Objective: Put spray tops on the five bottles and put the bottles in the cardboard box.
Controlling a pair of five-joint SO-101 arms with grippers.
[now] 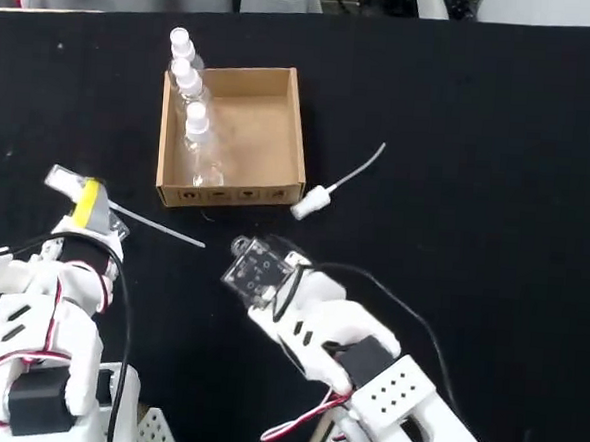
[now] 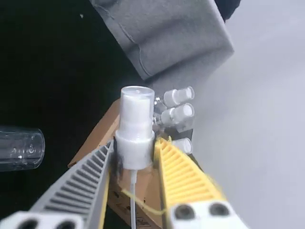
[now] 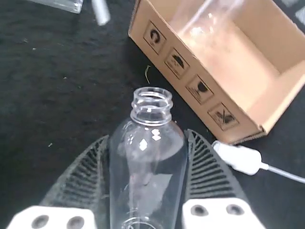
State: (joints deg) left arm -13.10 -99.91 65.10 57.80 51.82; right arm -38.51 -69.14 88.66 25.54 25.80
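3 capped bottles (image 1: 196,125) sit in the cardboard box (image 1: 277,195); left tool (image 2: 136,144) clamps a spray top (image 2: 136,119), right tool (image 3: 148,138) grips an uncapped bottle (image 3: 151,107) near the box, spare spray top (image 1: 313,202) on the bench (image 1: 480,142), so two cappings are left.

The box (image 1: 227,194) is plain brown cardboard, matt and slightly fibrous, with a raw cut rim. The counter (image 1: 482,112) under it is black and matt, flecked with lint. The bottle (image 3: 147,157) in front of the box is clear, glossy plastic with bright glints. The spray top (image 2: 136,129) is smooth white plastic under a translucent cap. The left gripper (image 2: 136,145) has ribbed matt plastic fingers (image 2: 81,186), one grey and one yellow; the right gripper (image 3: 147,138) has dark ribbed ones. Behind the box lies soft grey cloth (image 2: 167,38).
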